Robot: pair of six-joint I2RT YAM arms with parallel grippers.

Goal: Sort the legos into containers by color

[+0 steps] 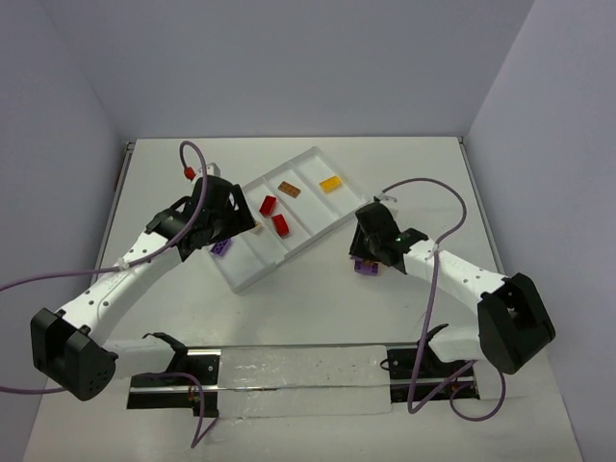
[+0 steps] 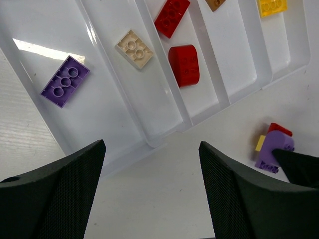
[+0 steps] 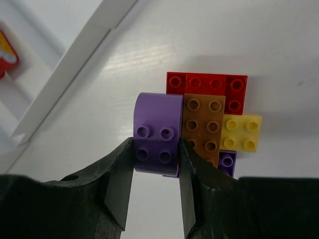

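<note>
The white tray [image 1: 252, 265] lies slantwise mid-table. Its containers hold a purple lego [image 2: 65, 81], a tan one [image 2: 133, 48], two red ones [image 2: 172, 17] [image 2: 184, 65], a brown one [image 1: 289, 190] and a yellow one [image 1: 330, 183]. My left gripper [image 2: 152, 189] hangs open over the tray's near left end, nothing between its fingers. Right of the tray, my right gripper [image 3: 157, 147] is shut on a rounded purple lego [image 3: 157, 132]. That lego sits against a cluster of brown [image 3: 203, 127], red [image 3: 207, 84], yellow [image 3: 241, 132] and small purple [image 3: 227, 163] bricks on the table.
A clear strip [image 1: 308, 380] on black mounts runs along the table's near edge between the arm bases. Purple cables loop from both arms. Grey walls close the table on the left, back and right. The tray's corner [image 3: 75, 55] lies just left of the right gripper.
</note>
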